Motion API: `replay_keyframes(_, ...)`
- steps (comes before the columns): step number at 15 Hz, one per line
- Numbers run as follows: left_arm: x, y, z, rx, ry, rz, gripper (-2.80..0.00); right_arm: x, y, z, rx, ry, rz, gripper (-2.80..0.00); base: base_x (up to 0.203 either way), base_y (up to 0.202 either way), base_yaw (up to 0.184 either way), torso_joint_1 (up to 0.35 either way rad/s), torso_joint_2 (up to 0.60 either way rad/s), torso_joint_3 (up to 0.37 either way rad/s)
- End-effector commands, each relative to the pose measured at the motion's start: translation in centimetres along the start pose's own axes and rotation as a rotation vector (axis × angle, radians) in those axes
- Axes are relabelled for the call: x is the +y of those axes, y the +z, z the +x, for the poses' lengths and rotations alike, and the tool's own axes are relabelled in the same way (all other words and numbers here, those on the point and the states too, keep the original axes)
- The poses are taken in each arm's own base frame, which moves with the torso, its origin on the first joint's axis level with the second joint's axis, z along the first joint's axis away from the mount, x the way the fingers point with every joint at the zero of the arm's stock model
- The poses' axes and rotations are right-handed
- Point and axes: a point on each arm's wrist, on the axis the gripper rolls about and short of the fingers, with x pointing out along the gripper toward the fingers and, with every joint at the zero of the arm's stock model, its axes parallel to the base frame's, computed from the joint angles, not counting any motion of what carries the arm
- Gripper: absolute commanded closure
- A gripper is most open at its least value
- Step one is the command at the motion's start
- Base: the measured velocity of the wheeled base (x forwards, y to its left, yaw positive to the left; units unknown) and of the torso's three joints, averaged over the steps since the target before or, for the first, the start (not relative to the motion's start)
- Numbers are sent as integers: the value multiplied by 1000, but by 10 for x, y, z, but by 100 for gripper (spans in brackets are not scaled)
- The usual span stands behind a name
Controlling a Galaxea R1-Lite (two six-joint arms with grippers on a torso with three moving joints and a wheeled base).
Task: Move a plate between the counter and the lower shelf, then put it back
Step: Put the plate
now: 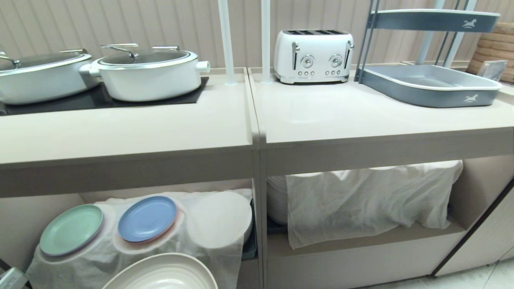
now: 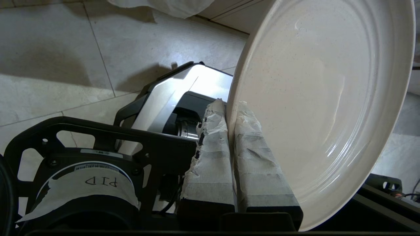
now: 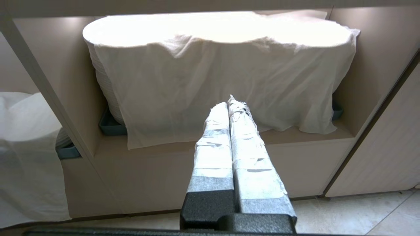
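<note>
head view: I have the plate (image 1: 162,273) in carry, low at the frame's bottom edge, in front of the lower shelf (image 1: 120,192) and its cloth-draped stacks; mint plate (image 1: 71,228) and blue plate (image 1: 147,218) sit on the cloth. Tabletop (image 1: 128,128) above is bare along its front edge, pots (image 1: 146,74) at the back.
step: plate is between shelf and tabletop; I can't tell which way the leg goes. My guess is up to the tabletop.
next move: lift clear of the tabletop's front edge, keep the plate level, set it down on the bare front strip.
left wrist view: left gripper (image 2: 229,113), taped fingers (image 2: 210,154) pinching the plate (image 2: 321,108) rim, one each side, over the floor.
right wrist view: right gripper (image 3: 229,103) idle, fingers pressed together, empty, facing the neighbouring bay's tall draped stack (image 3: 216,75).
</note>
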Motion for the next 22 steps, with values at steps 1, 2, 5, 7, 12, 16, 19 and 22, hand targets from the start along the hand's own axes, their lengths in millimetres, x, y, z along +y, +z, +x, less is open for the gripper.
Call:
replay_keyframes(1, 1, -1, 0, 3, 3, -5, 0, 0, 0, 0, 0, 0, 0, 0, 0, 0, 0, 219, -499, -281)
replay_keyframes(2, 1, -1, 0, 3, 3, -5, 0, 0, 0, 0, 0, 0, 0, 0, 0, 0, 0, 217, -510, -281)
replay_keyframes(5, 1, -1, 0, 3, 3, -3, 0, 0, 0, 0, 0, 0, 0, 0, 0, 0, 0, 235, -505, -286)
replay_keyframes(7, 1, -1, 0, 6, 1, -3, 0, 0, 0, 0, 1, 0, 0, 0, 0, 0, 0, 245, -541, -293)
replay_keyframes(12, 1, -1, 1, 12, 1, -2, 0, 0, 0, 0, 1, 0, 0, 0, 0, 0, 0, 262, -559, -299)
replay_keyframes(16, 0, 0, 1, 12, 1, -4, 0, 0, 0, 0, 0, 0, 0, 0, 0, 0, 0, 283, -601, -318)
replay_keyframes(19, 0, 0, 2, 12, 3, -7, 0, 0, 0, 0, 0, 0, 1, 0, 0, 0, 0, 210, -420, -218)
replay_keyframes(22, -1, 0, 2, 14, 1, -7, 0, 0, 0, 0, 0, 0, 0, 0, 0, 0, 0, 173, -349, -182)
